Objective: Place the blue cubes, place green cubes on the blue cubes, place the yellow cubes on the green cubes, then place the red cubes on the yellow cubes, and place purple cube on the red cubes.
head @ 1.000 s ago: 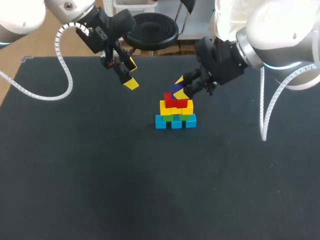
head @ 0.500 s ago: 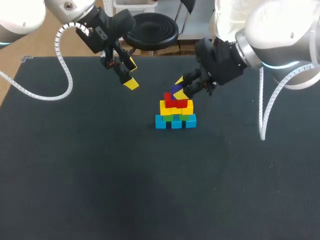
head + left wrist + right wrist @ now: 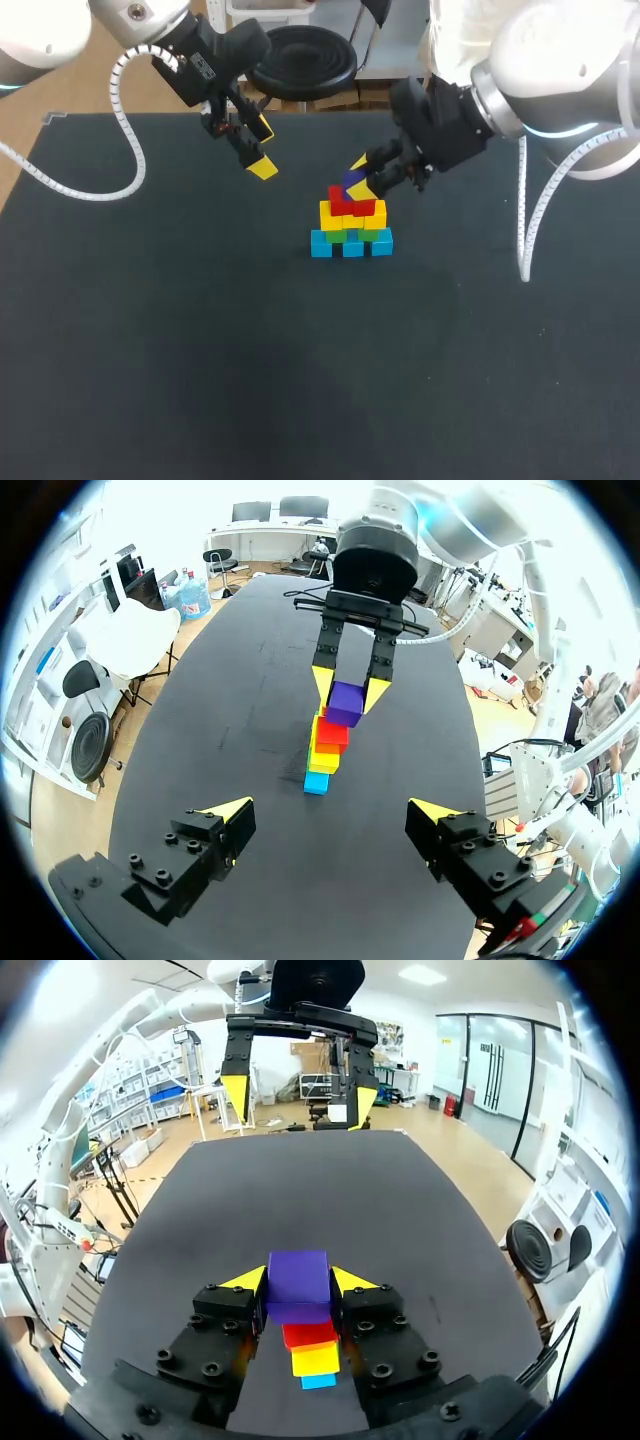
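Observation:
A small pyramid stands mid-table: blue cubes [image 3: 350,245] at the base, green cubes [image 3: 351,235] on them, then yellow cubes [image 3: 330,216] and red cubes [image 3: 362,207]. My right gripper [image 3: 357,177] is shut on the purple cube [image 3: 352,184], [image 3: 298,1268], directly over the red cubes [image 3: 309,1334]. I cannot tell whether it rests on them. My left gripper [image 3: 262,147] hangs open and empty, behind and to the left of the stack. In the left wrist view its fingers [image 3: 228,814] frame the stack [image 3: 324,756] and the purple cube [image 3: 346,702] from a distance.
The black table [image 3: 200,350] holds no other loose cubes. My left gripper [image 3: 298,1100] shows in the right wrist view, high over the table's far side, facing the stack.

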